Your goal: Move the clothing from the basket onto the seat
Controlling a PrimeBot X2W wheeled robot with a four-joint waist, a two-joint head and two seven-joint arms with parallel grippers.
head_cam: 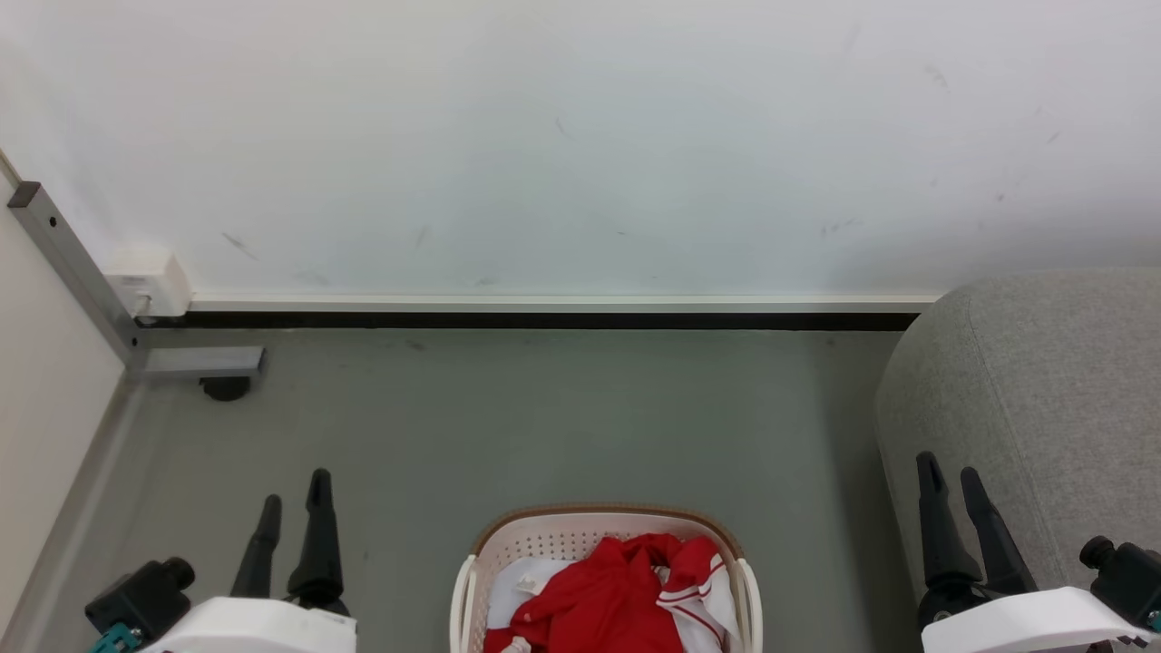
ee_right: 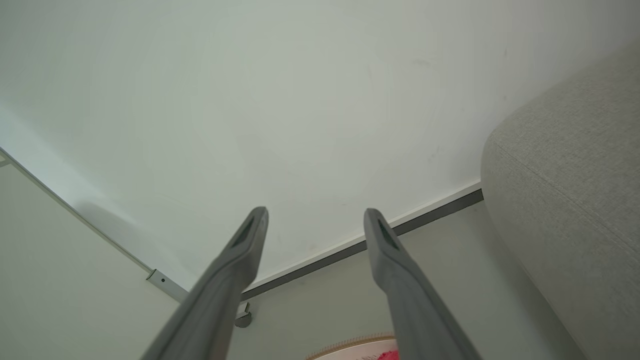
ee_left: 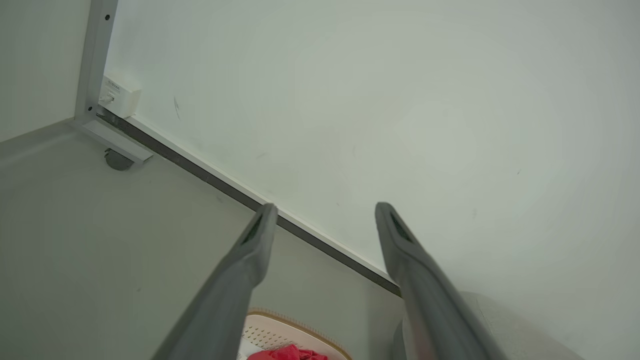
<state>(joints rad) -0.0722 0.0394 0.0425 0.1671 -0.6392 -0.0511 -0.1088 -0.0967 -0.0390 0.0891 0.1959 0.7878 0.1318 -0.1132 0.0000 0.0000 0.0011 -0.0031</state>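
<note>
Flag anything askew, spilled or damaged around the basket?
Nothing stands out. The basket stands upright on the floor, the clothing bunched inside. The seat looks intact. The wall has a few faint scuffs. The left gripper and right gripper are open and empty.

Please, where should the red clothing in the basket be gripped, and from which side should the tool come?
Grip the raised red fold at the middle of the clothing, coming straight down from above. It lies crumpled in a heap inside the basket, whose walls close off every side, so the open top is probably the free way in.
</note>
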